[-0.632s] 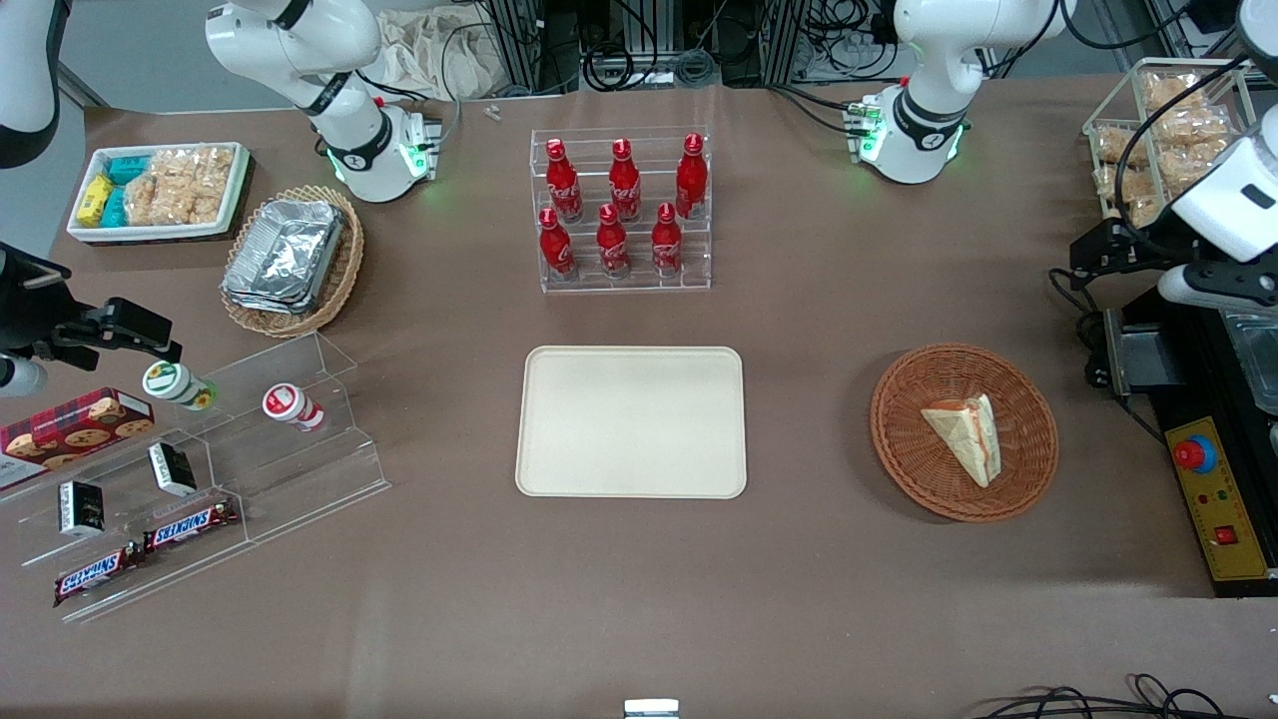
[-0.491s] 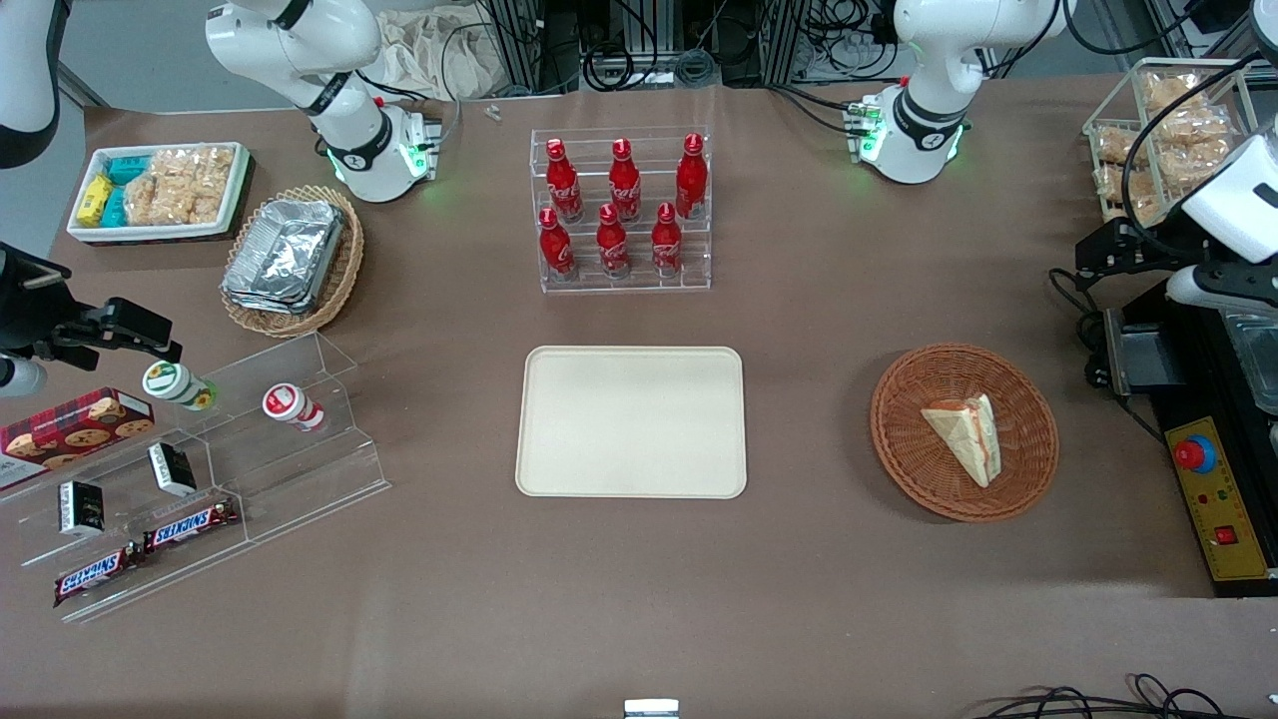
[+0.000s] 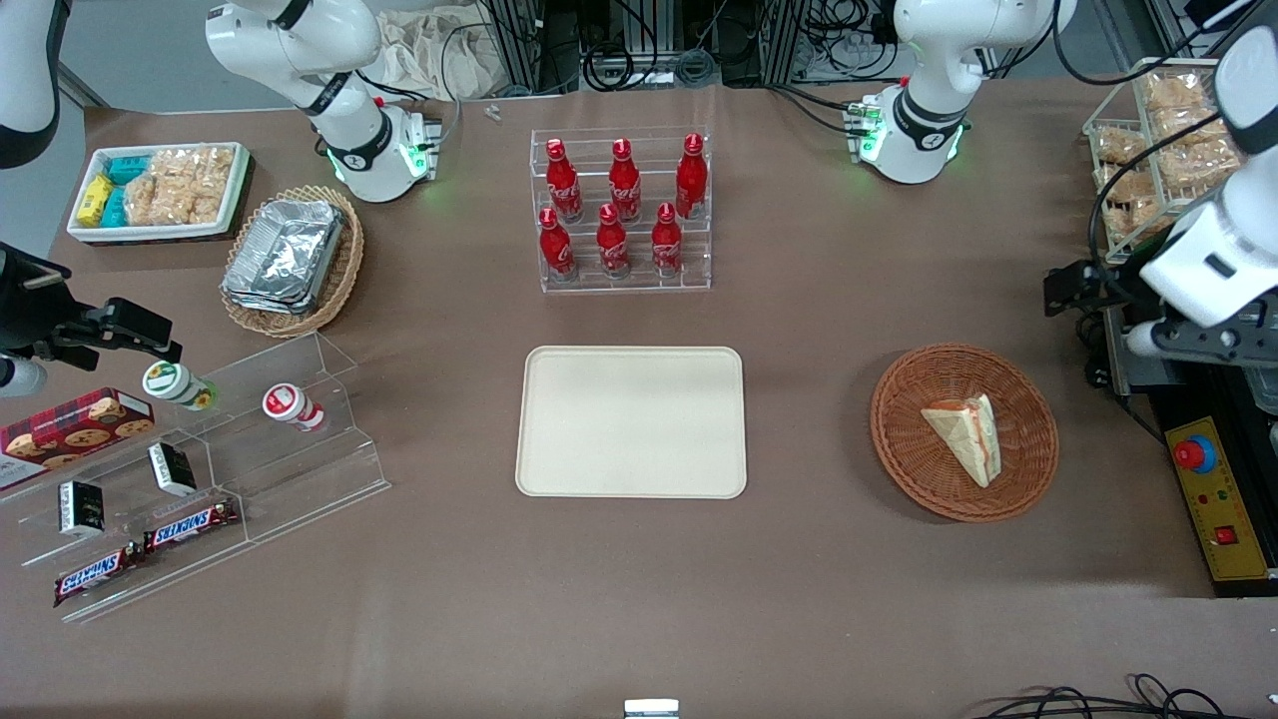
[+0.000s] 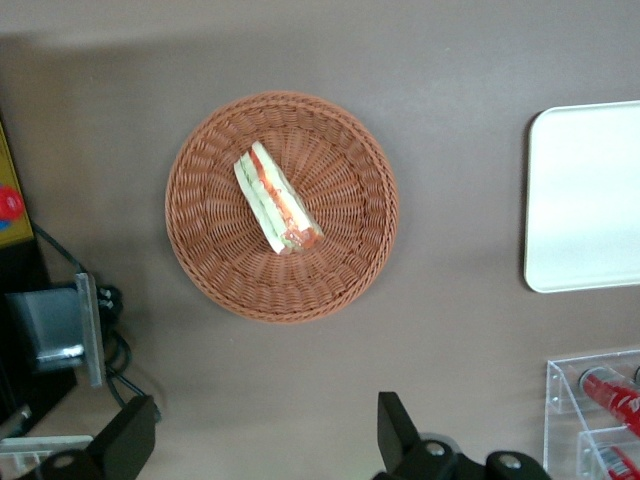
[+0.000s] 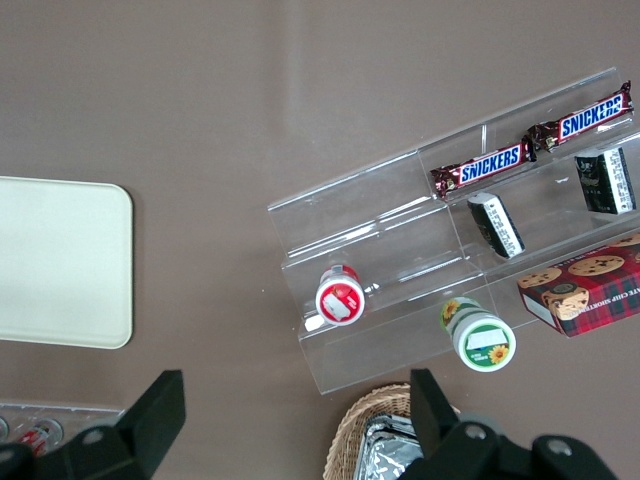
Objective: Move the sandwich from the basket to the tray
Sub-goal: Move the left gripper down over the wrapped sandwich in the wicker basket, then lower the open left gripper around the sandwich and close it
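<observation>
While apart from the sandwich (image 4: 277, 198) in the basket (image 4: 350, 260), the tool (image 4: 262, 448) seemingly wide, empty.

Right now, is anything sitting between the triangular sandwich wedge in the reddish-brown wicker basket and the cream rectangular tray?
Nothing visible: only bare brown tabletop separates the basket holding the sandwich from the tray. The left gripper hangs open, off the basket's rim.

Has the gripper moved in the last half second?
Yes. The gripper has shifted toward the basket, away from the red-button box. Its fingers are open; the sandwich lies untouched.
</observation>
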You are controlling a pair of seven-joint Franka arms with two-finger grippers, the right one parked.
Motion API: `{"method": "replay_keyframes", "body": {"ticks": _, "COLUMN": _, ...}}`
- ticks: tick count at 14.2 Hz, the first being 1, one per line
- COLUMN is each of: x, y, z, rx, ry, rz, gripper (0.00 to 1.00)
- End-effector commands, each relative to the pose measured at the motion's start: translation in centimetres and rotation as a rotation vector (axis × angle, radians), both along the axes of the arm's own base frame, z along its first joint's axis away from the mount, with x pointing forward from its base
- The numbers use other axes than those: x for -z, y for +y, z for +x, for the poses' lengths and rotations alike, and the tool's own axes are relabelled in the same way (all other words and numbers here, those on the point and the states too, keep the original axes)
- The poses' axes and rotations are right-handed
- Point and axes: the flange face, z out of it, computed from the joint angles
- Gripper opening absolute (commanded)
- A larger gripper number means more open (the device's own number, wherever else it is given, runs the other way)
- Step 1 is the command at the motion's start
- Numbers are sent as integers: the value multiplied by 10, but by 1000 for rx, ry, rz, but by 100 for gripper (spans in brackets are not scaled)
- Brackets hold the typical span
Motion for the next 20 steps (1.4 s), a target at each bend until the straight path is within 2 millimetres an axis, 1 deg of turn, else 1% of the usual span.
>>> {"method": "replay_keyframes", "body": {"ticks": 1, "x": 32, "y": -4, "z": 9, "rx": -90, "ry": 12, "rz": 19, "gripper": 100}}
{"method": "replay_keyframes", "body": {"ticks": 4, "x": 73, "y": -4, "z": 8, "rx": -235, "ry": -7, "rz": 19, "gripper": 100}}
{"method": "replay_keyframes", "body": {"ticks": 5, "x": 92, "y": -4, "z": 9, "rx": -290, "ry": -23, "rz": 19, "gripper": 100}}
{"method": "replay_keyframes", "body": {"ticks": 7, "x": 128, "y": -3, "z": 7, "rx": -470, "ry": -58, "rz": 15, "gripper": 100}}
{"method": "replay_keyframes", "body": {"ticks": 9, "x": 164, "y": -2, "z": 6, "rx": -512, "ry": -117, "rz": 1, "gripper": 100}}
{"method": "replay_keyframes", "body": {"ticks": 12, "x": 207, "y": 0, "z": 13, "rx": -600, "ry": -131, "rz": 0, "gripper": 100}}
{"method": "replay_keyframes", "body": {"ticks": 14, "x": 227, "y": 0, "z": 20, "rx": -626, "ry": -152, "rz": -6, "gripper": 100}}
{"method": "replay_keyframes", "body": {"ticks": 16, "x": 243, "y": 0, "z": 23, "rx": -630, "ry": -153, "rz": -7, "gripper": 100}}
{"method": "replay_keyframes", "body": {"ticks": 20, "x": 258, "y": 2, "z": 26, "rx": -649, "ry": -143, "rz": -5, "gripper": 100}}
